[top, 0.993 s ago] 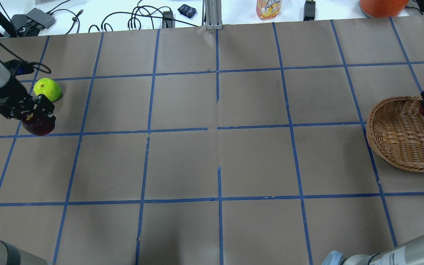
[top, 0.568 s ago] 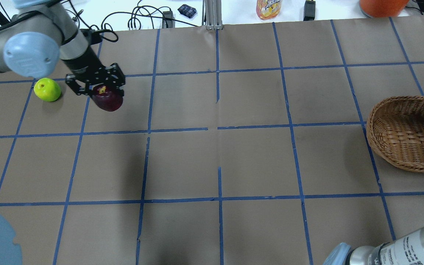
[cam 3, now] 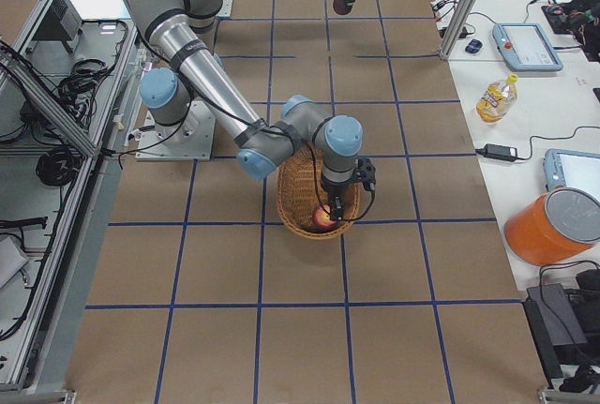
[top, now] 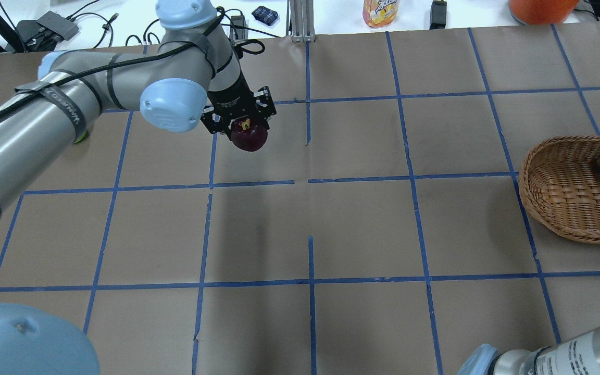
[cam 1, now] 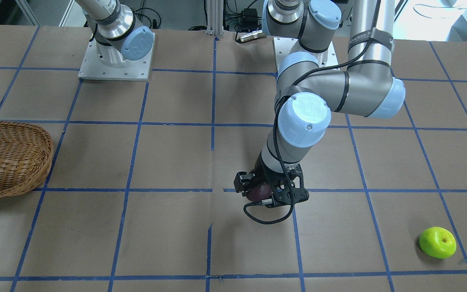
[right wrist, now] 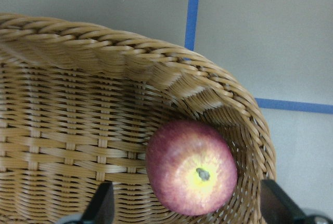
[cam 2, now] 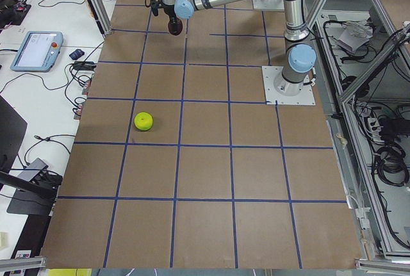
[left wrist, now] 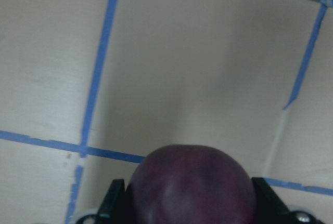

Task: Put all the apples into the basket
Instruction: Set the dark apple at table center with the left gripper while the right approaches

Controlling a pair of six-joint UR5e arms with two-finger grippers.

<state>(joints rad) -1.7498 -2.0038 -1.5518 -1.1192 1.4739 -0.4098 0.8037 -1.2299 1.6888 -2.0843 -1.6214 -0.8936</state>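
My left gripper (top: 241,124) is shut on the dark maroon apple (top: 249,137) and holds it above the table, left of centre; both also show in the front view, gripper (cam 1: 262,191) and apple (cam 1: 259,190), and the apple in the left wrist view (left wrist: 192,182). The green apple (cam 1: 437,242) lies on the table at the far left, mostly hidden by my left arm in the overhead view. The red apple (right wrist: 191,168) lies inside the wicker basket (right wrist: 104,78) at the table's right end (top: 565,192). My right gripper (right wrist: 187,207) hovers open over it, out of the overhead view.
A juice bottle (top: 380,11), an orange container (top: 539,9) and cables lie beyond the table's far edge. The arm bases (cam 1: 116,61) stand at the robot's side. Blue tape lines grid the brown tabletop.
My left arm has carried the maroon apple from beside the green apple rightward toward the table's middle. My right gripper has let go of the red apple into the basket and left the overhead view.
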